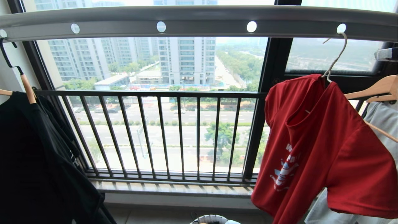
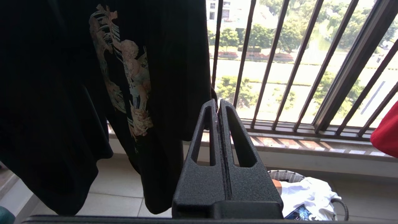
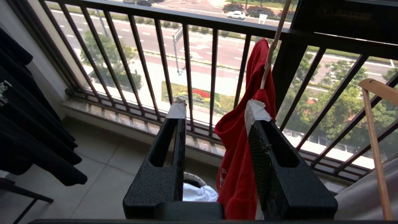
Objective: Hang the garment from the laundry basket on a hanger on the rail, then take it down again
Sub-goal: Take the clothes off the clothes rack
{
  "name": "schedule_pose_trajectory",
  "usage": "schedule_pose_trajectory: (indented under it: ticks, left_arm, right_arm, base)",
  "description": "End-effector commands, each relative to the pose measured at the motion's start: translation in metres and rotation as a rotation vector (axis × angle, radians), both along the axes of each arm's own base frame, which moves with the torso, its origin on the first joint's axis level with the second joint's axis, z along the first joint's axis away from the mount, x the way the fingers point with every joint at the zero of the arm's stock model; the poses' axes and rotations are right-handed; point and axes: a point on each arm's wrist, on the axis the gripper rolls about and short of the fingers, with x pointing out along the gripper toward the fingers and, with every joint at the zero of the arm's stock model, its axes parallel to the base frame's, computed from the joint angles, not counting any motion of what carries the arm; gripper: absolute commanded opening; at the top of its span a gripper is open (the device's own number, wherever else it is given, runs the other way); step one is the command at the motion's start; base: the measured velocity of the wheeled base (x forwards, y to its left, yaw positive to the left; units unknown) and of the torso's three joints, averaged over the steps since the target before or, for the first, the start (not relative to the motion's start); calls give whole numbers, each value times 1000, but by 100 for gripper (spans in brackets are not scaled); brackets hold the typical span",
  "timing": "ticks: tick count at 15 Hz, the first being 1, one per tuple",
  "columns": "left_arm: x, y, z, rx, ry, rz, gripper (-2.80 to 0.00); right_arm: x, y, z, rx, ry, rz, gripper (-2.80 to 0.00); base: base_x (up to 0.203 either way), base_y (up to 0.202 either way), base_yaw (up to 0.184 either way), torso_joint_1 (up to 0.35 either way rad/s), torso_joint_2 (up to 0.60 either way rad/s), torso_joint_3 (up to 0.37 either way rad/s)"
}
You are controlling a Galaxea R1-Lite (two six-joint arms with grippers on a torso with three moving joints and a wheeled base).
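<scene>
On the hanger (image 1: 334, 60), red garment (image 3: 239, 161) beyond spread fingers of right hand (image 3: 217, 109), left hand (image 2: 217, 104) closed.

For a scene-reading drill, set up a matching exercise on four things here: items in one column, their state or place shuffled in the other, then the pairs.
Items:
1. garment
2. black T-shirt
3. left gripper
4. laundry basket

States:
A. fingers pressed together, nothing between them
B. on the floor, white cloth inside
C. on the off-white wire hanger, hooked in the rail
D. on a wooden hanger, far left

Pairs: 1-C, 2-D, 3-A, 4-B
</scene>
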Motion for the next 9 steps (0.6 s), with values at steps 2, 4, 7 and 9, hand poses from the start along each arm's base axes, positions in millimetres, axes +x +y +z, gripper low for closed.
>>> schedule_pose_trajectory:
  ticks: [2,4,7,9]
  left_arm:
    - [0,0,0,-1,-1,1,-280]
    - [0,0,0,-1,-1,1,-280]
    - [0,0,0,-1,-1,1,-280]
    - [0,0,0,-1,-1,1,-280]
  right_arm:
    - [52,6,-16,-11,109,2,0]
    - [66,7,-18,-18,122,-19,0]
    - [84,8,-17,-30,120,-67,0]
    - [99,8,-21,-38,107,-101,0]
  base:
    - [0,0,0,0,0,0]
    - [0,0,0,0,0,0]
    - [0,0,0,0,0,0]
    - [0,0,0,0,0,0]
